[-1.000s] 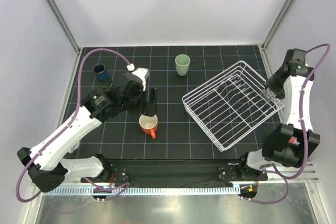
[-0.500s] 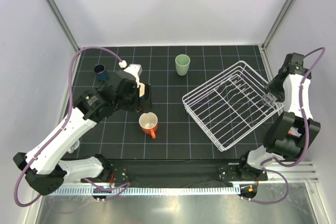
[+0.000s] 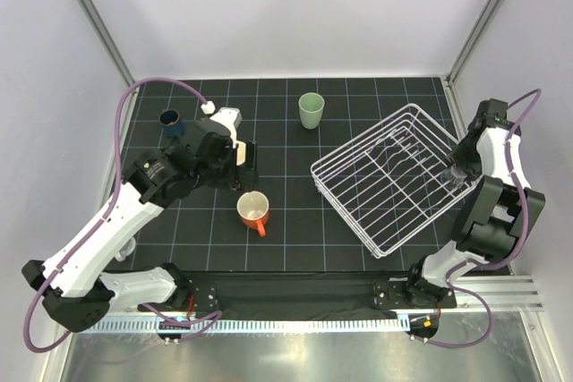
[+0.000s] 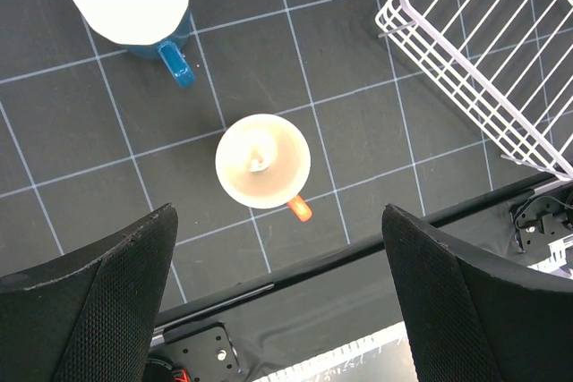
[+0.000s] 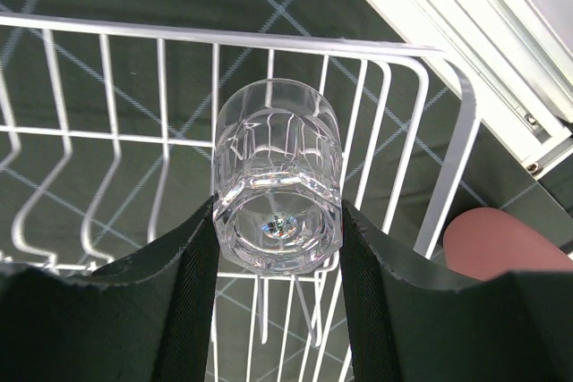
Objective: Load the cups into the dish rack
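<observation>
One clear glass (image 5: 279,158) clamped in the right gripper (image 5: 277,230), above the rim of the dish rack (image 5: 450,163), far right of the overhead view. Left gripper (image 4: 277,216) spread wide over the orange mug (image 4: 262,160) at centre. Blue mug (image 3: 172,123) upper left, green cup (image 3: 311,110) top centre.

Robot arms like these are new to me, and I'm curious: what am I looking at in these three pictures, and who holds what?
Two robot arms with two-finger grippers share a black gridded table. The wide picture looks down from above and behind them; each other picture comes from a wrist camera. On the table stand an orange mug, a blue mug, a green cup and a white wire rack. The left gripper hangs open and empty above the orange mug. The right gripper grips a clear glass above a corner of the rack.
</observation>
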Controlling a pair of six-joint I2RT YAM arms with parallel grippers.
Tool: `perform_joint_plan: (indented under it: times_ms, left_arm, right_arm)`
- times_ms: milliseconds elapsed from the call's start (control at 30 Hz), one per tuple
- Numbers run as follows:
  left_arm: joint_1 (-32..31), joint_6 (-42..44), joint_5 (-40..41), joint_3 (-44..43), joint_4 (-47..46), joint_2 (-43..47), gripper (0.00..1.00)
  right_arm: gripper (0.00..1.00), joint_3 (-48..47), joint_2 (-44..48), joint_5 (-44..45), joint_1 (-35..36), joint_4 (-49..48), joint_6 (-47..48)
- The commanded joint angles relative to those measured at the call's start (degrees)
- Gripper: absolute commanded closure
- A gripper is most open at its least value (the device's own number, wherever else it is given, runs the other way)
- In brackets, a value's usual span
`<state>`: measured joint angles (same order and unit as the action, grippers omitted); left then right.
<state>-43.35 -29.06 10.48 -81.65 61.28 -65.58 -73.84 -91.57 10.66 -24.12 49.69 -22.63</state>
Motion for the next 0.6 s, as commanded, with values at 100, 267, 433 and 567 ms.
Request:
perform_joint_plan:
  times_ms: [100, 267, 433, 567]
  left_arm:
    - [0.4, 0.2, 0.6, -2.5, 0.9, 0.1, 0.08]
    - [0.4, 0.1, 0.6, -2.6, 1.4, 0.0, 0.09]
    - [0.4, 0.1, 0.7, -2.9, 1.7, -0.2, 0.08]
    - [0.4, 0.3, 0.5, -3.2, 1.9, -0.8, 0.08]
  right_arm:
    - [0.96, 1.4, -1.9, 2.6, -0.2, -4.0, 0.6]
    - [0.96, 2.1, -3.3, 3.1, -0.1, -4.4, 0.5]
    - [0.67, 2.0, -4.1, 3.1, -0.1, -3.7, 1.0]
    - [0.44, 2.0, -3.9, 2.5, -0.1, -3.3, 1.2]
